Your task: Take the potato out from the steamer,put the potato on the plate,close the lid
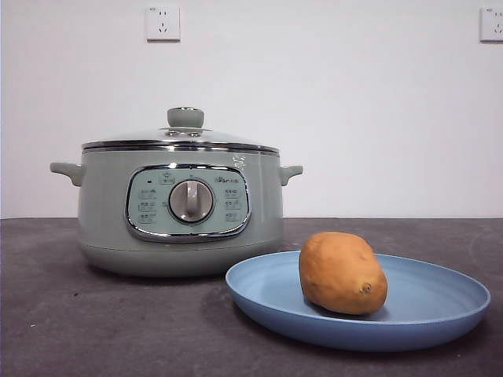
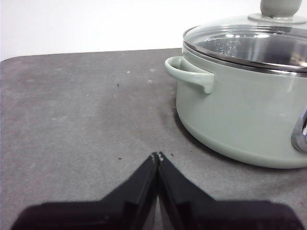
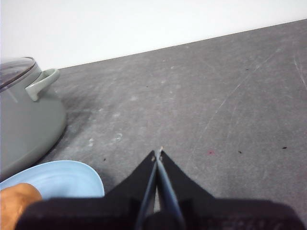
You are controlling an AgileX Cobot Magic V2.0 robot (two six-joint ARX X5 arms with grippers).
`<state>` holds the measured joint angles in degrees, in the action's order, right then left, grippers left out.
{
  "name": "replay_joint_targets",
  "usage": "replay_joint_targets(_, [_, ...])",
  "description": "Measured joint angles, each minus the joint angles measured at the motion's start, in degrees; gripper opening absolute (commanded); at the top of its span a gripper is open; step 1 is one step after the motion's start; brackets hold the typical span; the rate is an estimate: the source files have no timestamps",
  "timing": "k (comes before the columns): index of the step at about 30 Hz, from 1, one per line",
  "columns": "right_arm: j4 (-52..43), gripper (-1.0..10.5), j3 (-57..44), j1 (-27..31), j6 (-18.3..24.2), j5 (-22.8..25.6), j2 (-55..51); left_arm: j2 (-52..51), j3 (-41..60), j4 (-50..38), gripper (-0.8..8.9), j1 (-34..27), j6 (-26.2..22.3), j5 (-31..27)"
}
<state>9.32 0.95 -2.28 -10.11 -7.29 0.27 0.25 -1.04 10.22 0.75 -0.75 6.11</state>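
Note:
The sage-green steamer (image 1: 181,208) stands on the dark table with its glass lid (image 1: 182,137) seated on its rim. The orange-brown potato (image 1: 342,272) lies on the light-blue plate (image 1: 440,302) in front and to the right of the steamer. My left gripper (image 2: 157,155) is shut and empty over the table, beside the steamer (image 2: 240,115) and its side handle. My right gripper (image 3: 158,152) is shut and empty above the table, next to the plate (image 3: 62,177) and the potato's edge (image 3: 17,201). Neither gripper shows in the front view.
Two wall sockets (image 1: 163,23) sit high on the white wall behind the table. Bare dark tabletop (image 3: 216,96) stretches on the side of the right gripper away from the steamer, and more (image 2: 72,110) beside the left gripper.

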Motion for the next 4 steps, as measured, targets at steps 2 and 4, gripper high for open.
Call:
replay_joint_targets(2, [0.0, 0.0, 0.0, 0.0, 0.0, 0.0, 0.0, 0.0, 0.0, 0.0, -0.03, 0.0, 0.0, 0.0])
replay_joint_targets(4, [0.0, 0.0, 0.0, 0.0, 0.0, 0.0, 0.0, 0.0, 0.0, 0.0, -0.03, 0.0, 0.0, 0.0])
